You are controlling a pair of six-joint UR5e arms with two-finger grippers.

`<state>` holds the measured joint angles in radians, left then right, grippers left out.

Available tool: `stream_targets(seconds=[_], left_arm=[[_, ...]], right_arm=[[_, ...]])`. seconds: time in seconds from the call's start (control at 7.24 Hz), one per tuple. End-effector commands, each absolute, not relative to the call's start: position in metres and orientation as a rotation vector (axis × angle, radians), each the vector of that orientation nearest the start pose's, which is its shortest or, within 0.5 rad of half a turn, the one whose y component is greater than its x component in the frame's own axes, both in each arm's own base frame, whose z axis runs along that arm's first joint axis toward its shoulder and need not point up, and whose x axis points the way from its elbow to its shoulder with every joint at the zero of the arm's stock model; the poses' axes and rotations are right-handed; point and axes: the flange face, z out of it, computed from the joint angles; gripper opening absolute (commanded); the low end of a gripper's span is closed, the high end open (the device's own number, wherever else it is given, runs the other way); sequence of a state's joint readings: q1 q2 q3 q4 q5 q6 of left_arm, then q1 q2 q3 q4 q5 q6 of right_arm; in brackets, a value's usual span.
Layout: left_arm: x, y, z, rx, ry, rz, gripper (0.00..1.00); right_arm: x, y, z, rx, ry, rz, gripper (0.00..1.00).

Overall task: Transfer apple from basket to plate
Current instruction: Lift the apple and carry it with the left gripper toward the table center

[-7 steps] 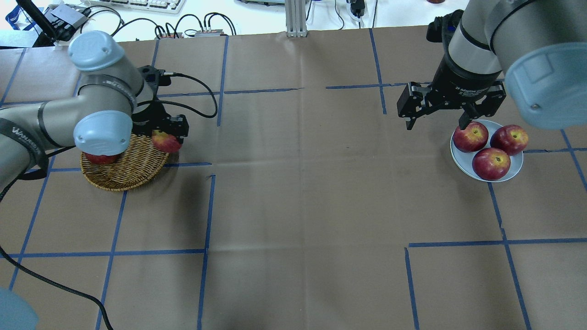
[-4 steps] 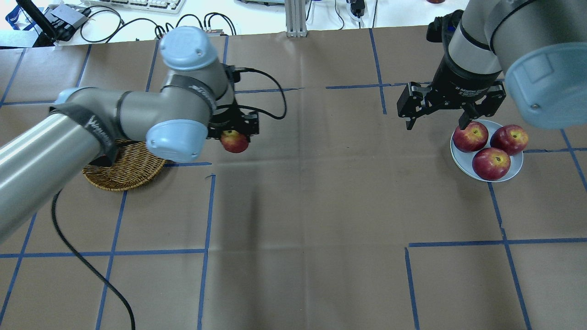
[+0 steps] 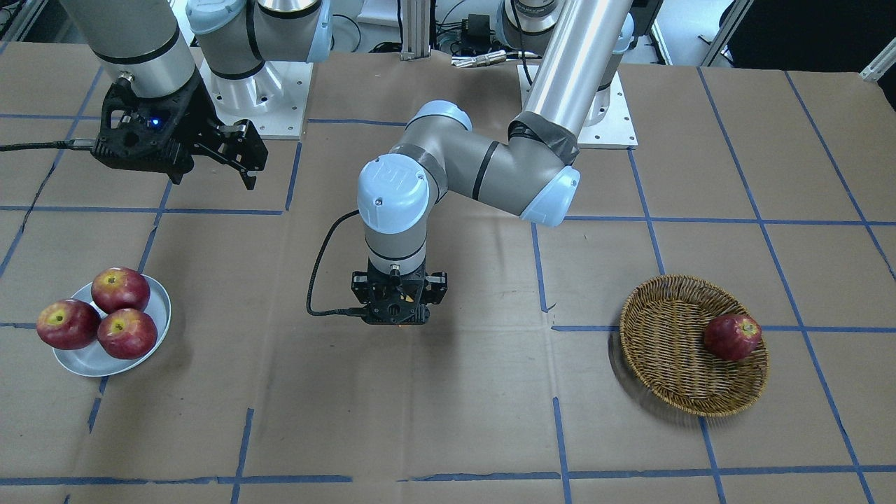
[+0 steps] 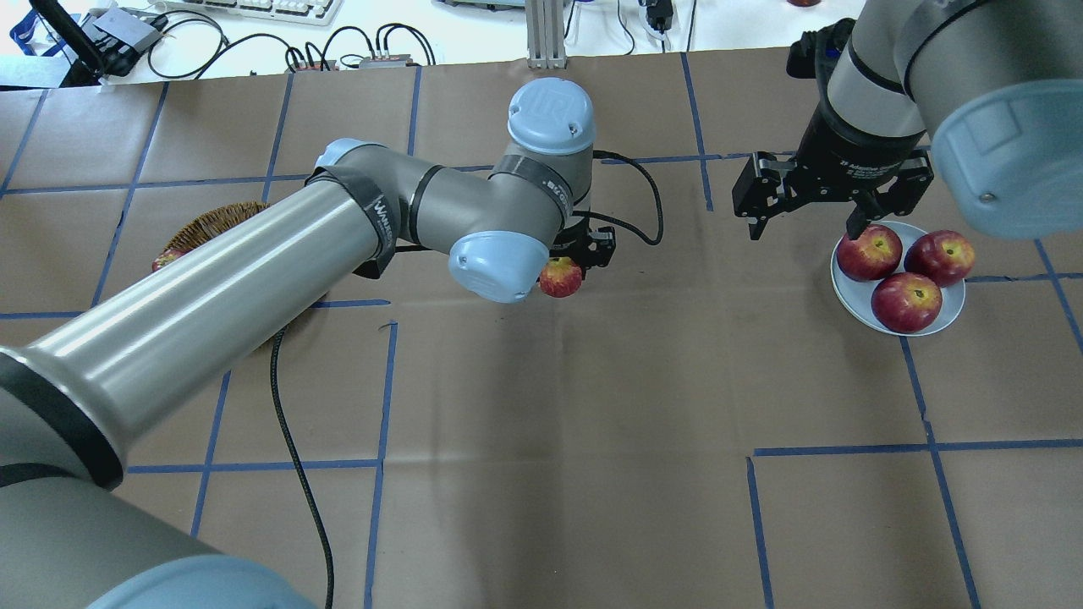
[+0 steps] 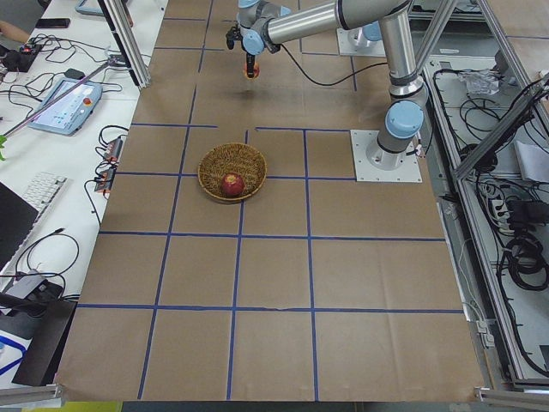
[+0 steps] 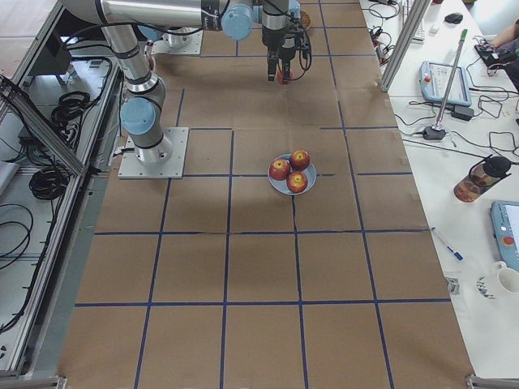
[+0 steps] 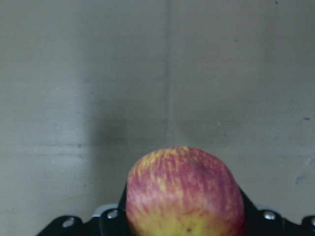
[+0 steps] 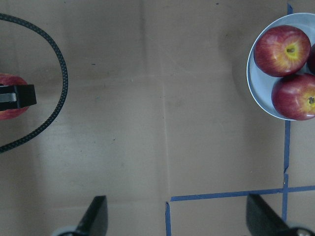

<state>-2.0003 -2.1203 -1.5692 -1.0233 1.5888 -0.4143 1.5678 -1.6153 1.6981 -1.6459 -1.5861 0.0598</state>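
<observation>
My left gripper (image 4: 572, 269) is shut on the apple (image 4: 560, 277), pinkish-red with yellow streaks, and holds it above the table's middle. The apple fills the bottom of the left wrist view (image 7: 184, 191) and shows at the left edge of the right wrist view (image 8: 9, 112). The wicker basket (image 3: 672, 364) stands on the left side, mostly hidden by the left arm in the overhead view (image 4: 211, 222). The pale plate (image 4: 850, 298) carries three darker red apples. My right gripper (image 4: 804, 230) is open and empty, hovering high up, to the left of the plate.
One dark red apple (image 3: 731, 337) lies in the basket. The plate (image 3: 84, 360) has its three apples (image 3: 120, 289) crowded together. The left arm's black cable (image 4: 630, 194) loops over the table. Brown paper with blue tape lines covers the table.
My left arm has swung right from the basket to the table's middle, carrying the apple. The right arm and the plate have not moved.
</observation>
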Motion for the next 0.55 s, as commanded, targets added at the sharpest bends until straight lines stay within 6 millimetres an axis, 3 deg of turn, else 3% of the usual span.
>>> stream_targets(seconds=[0.0, 0.28, 0.41], left_arm=[[-0.399, -0.557, 0.187, 0.043, 3.123, 0.006, 0.44], [-0.402, -0.565, 0.196, 0.050, 3.128, -0.030, 0.45], [-0.400, -0.568, 0.185, 0.043, 3.124, -0.017, 0.45]], right_arm=[[0.130, -0.471, 0.454, 0.099, 3.156, 0.011, 1.00], [0.130, -0.471, 0.454, 0.099, 3.156, 0.011, 1.00], [0.130, -0.471, 0.454, 0.099, 3.156, 0.011, 1.00]])
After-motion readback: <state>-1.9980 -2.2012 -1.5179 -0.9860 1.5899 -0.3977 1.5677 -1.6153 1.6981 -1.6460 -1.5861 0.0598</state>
